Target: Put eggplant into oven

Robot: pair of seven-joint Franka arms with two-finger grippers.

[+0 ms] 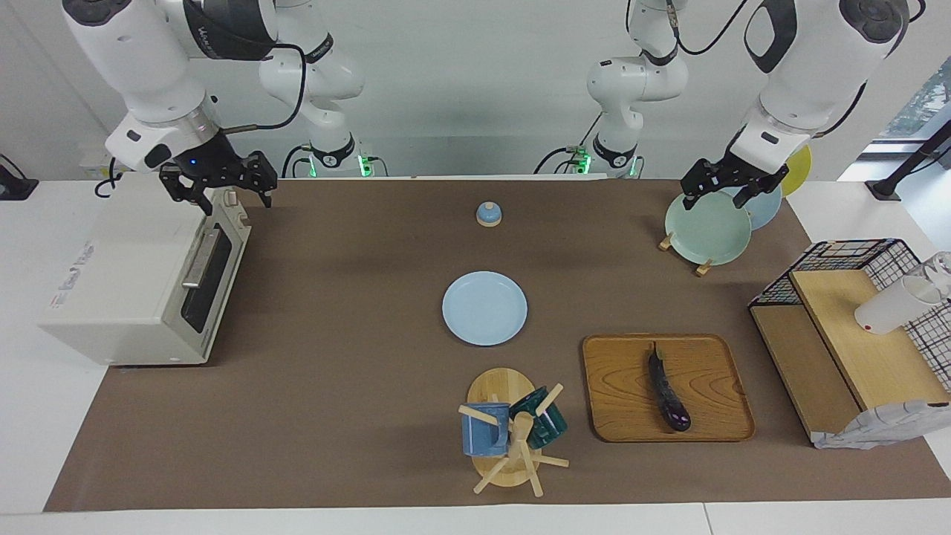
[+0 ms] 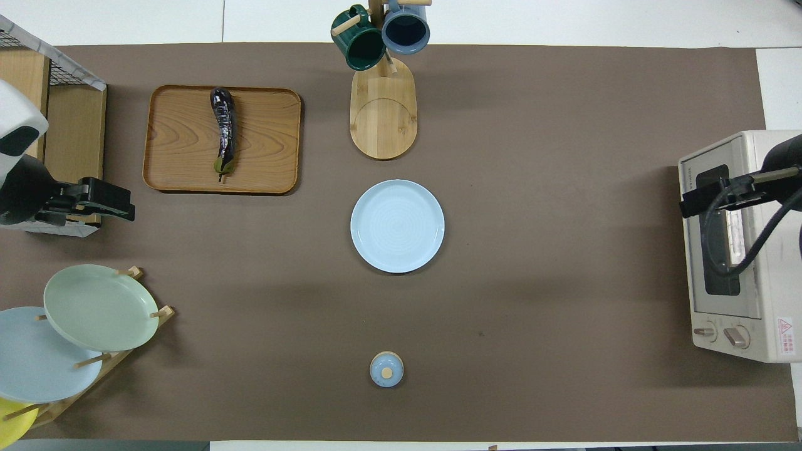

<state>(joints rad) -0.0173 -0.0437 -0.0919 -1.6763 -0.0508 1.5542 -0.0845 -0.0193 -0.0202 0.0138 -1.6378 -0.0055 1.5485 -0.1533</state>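
Note:
The eggplant [image 1: 666, 394] [image 2: 223, 128], long and dark purple, lies on a wooden tray [image 1: 706, 371] [image 2: 269, 144] toward the left arm's end of the table. The off-white oven [image 1: 134, 275] [image 2: 727, 307] stands at the right arm's end with its glass door shut. My right gripper [image 1: 221, 192] [image 2: 692, 203] hangs open over the oven's top front corner, holding nothing. My left gripper [image 1: 719, 192] [image 2: 122, 203] hangs open and empty over the plate rack, well apart from the eggplant.
A light blue plate [image 1: 484, 307] sits mid-table. A mug tree [image 1: 509, 438] with two mugs stands beside the tray. A plate rack [image 1: 707, 227] and a small blue lid [image 1: 488, 214] lie nearer the robots. A wire-and-wood shelf [image 1: 854, 334] stands at the left arm's end.

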